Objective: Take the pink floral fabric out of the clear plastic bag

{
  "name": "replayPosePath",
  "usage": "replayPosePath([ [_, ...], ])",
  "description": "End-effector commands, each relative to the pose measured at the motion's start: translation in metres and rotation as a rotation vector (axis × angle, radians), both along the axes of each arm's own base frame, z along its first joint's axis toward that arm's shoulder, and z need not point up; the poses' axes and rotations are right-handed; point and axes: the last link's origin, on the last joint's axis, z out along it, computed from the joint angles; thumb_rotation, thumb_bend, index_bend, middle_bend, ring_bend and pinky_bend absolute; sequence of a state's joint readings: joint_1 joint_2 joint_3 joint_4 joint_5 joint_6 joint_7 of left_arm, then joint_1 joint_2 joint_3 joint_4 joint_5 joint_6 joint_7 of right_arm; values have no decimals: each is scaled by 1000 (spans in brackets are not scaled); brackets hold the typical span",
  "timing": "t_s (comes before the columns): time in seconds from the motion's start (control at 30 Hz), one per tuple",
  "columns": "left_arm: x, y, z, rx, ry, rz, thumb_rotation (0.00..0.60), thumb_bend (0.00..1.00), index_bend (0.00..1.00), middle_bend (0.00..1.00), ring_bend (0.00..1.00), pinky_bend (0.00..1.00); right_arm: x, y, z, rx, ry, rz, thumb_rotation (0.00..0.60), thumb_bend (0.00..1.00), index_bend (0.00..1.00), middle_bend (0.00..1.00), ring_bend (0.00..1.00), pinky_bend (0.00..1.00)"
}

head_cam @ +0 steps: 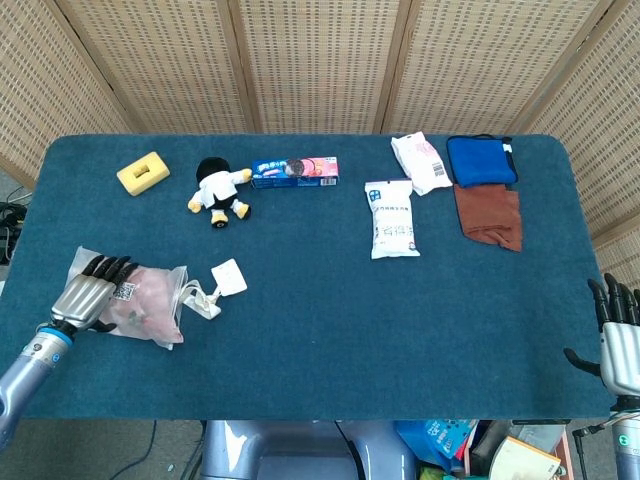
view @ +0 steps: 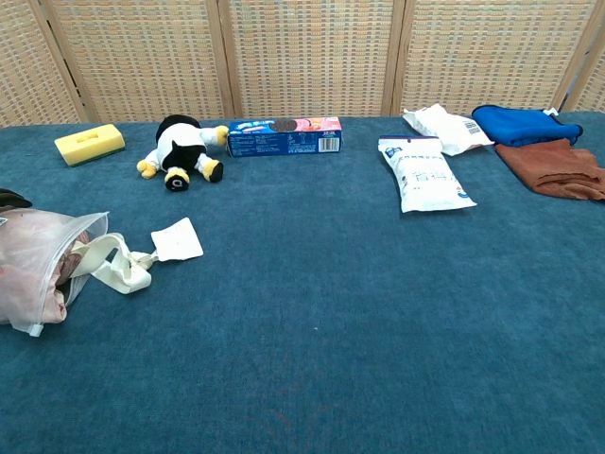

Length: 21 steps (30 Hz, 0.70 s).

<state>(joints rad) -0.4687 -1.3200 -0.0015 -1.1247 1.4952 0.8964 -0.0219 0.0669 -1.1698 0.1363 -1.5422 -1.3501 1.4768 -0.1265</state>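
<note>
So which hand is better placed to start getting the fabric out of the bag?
Left. The left hand is already over the bag, while the right hand is raised at the table's front right edge.

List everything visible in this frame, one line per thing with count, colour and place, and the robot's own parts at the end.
Table: one, dark blue.
Plastic bag: one, clear, front left, pink fabric inside.
Strap and tag: one, cream, at bag mouth.
Sponge: one, yellow, back left.
Plush toy: one, black and white.
Cookie box: one, blue-pink.
Packets: two, white, right of centre.
Cloths: two, blue and brown, back right.
Left hand: on the bag.
Right hand: front right edge, fingers apart.
</note>
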Motion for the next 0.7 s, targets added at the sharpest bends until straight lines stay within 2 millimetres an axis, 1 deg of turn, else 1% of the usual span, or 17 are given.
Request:
replayPosePath([
  [0.03,3,3,-4,-1,-17,-8,600,156,0,0,0,54,0,0,0,0,1,0,600,0,0,0,0,0],
  [0.07,5,3,-7,-5,-40,-9,600,156,0,12,14,131,0,0,0,0,2,-1,600,0,0,0,0,0],
  [0.1,7,3,-9,-12,-60,-13,600,156,7,53,58,232,0,0,-1,1,3,-2,600,0,0,0,0,0],
  [0.13,8,3,-10,-18,-65,-17,600,156,30,97,101,293,0,0,-1,1,4,-2,600,0,0,0,0,0],
  [0.17,8,3,-10,-20,-67,-20,600,156,88,181,180,371,0,0,-1,2,4,-2,600,0,0,0,0,0],
  [0.2,8,3,-11,-22,-68,-24,600,156,168,264,250,429,0,0,-1,2,4,-3,600,0,0,0,0,0],
  [0.23,8,2,-12,-25,-68,-28,600,158,225,311,288,460,0,0,-1,2,4,-3,600,0,0,0,0,0],
  [0.27,8,2,-12,-26,-66,-33,600,174,305,374,339,502,-1,0,-1,2,4,-3,600,0,0,0,0,0],
  [0.3,8,3,-13,-27,-64,-38,600,210,377,427,382,538,-1,-1,-1,2,4,-4,600,0,0,0,0,0],
  [0.33,9,3,-14,-26,-64,-42,600,245,419,458,408,558,-1,-1,-1,2,4,-4,600,0,0,0,0,0],
  [0.4,11,3,-15,-19,-65,-55,600,355,516,527,471,608,-1,-1,-1,2,4,-4,600,0,0,0,0,0],
  [0.47,15,4,-17,3,-80,-79,600,406,558,555,498,630,-1,-1,-1,4,4,-5,600,0,0,0,0,0],
  [0.5,19,4,-18,21,-107,-92,600,422,568,561,506,635,-1,-1,-2,6,4,-5,600,0,0,0,0,0],
  [0.53,31,5,-19,43,-203,-108,600,430,572,564,509,637,-1,-1,-2,12,4,-4,600,0,0,0,0,0],
  [0.7,49,4,-15,65,-383,-165,600,445,591,590,526,651,-1,-1,-2,14,-4,-6,600,0,0,0,0,0],
])
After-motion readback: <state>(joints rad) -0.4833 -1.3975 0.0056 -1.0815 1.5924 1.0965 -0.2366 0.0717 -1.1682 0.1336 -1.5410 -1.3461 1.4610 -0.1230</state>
